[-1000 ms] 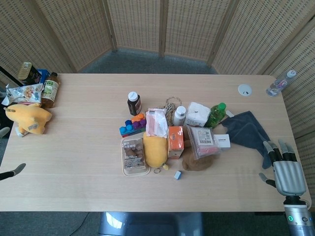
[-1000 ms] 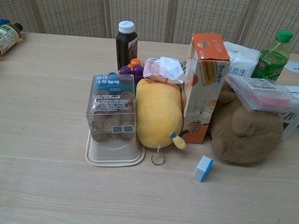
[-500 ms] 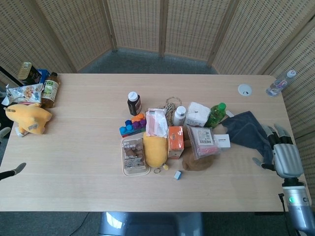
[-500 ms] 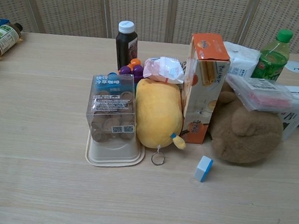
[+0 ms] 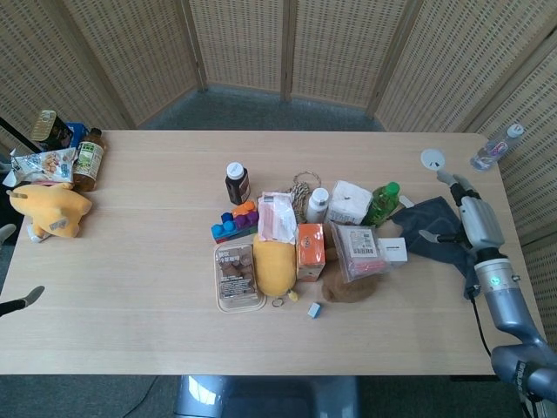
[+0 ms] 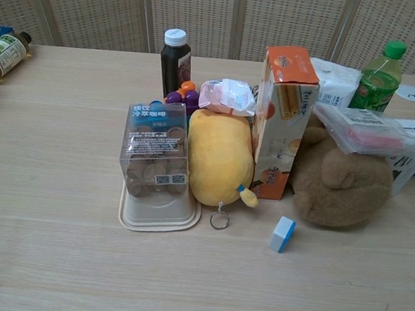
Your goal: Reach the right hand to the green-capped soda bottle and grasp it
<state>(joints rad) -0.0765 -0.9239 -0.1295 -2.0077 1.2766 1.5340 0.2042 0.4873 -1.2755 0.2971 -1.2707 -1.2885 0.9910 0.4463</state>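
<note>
The green-capped soda bottle (image 5: 381,203) stands upright at the right end of the cluttered pile, next to a white tissue pack (image 5: 349,202); the chest view shows this bottle (image 6: 379,75) at the top right. My right hand (image 5: 470,218) hovers over a dark blue cloth (image 5: 428,228), well to the right of the bottle, fingers spread and holding nothing. It does not show in the chest view. Of my left hand (image 5: 24,301) only two fingertips poke in at the left edge of the head view.
The pile holds an orange carton (image 5: 311,250), a brown plush (image 5: 352,287), a yellow plush (image 5: 275,266), a wrapped packet (image 5: 359,248) and a white box (image 5: 393,251). A white lid (image 5: 432,158) and a water bottle (image 5: 492,151) lie at the far right.
My right hand has travelled from the table's near right corner up and inward, onto the dark cloth, closer to the bottle. Nothing on the table has moved.
</note>
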